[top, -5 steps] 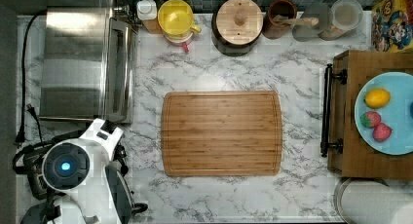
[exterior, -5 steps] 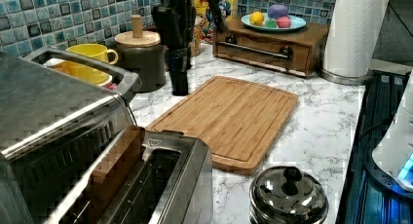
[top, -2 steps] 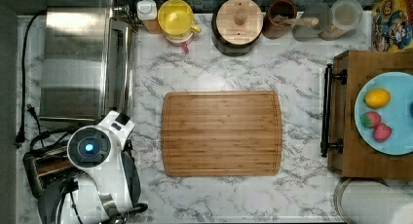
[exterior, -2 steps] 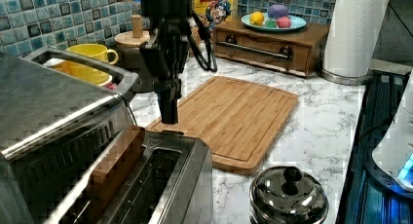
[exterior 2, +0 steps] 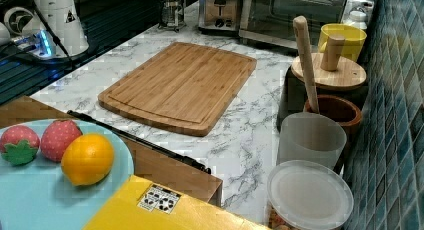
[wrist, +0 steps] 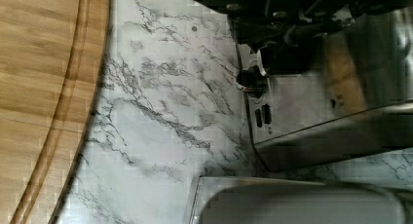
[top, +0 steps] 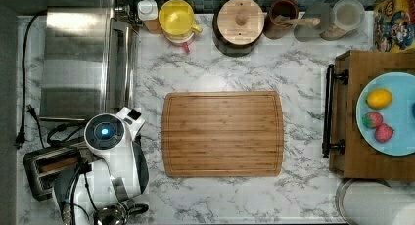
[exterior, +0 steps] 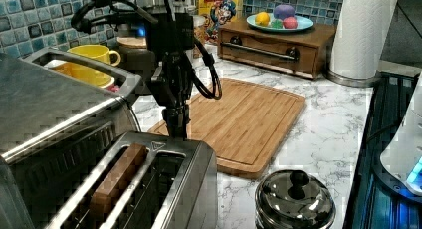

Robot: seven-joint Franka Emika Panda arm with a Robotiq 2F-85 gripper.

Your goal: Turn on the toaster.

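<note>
Toaster [exterior: 149, 189] sits lower left of the left view, w/ a brown slice in 1 slot, beside the toaster oven [exterior: 50, 114] on the marble table [top: 220, 63]. Tool [exterior: 176, 125] is at its far end, pushing the lever down; can't tell if clenched or released. Cutting board [top: 222, 134] mid-frame in the top view.

Bright, even kitchen light, blocky compression throughout.
Glare streaks on the toaster oven [top: 80, 63] top and the kettle [exterior: 294, 205] lid; soft, short shadows under the cutting board [top: 222, 133]; blurred and smeared in the wrist view, dark at the upper edge; blue glow on the arm [top: 104, 132].
</note>
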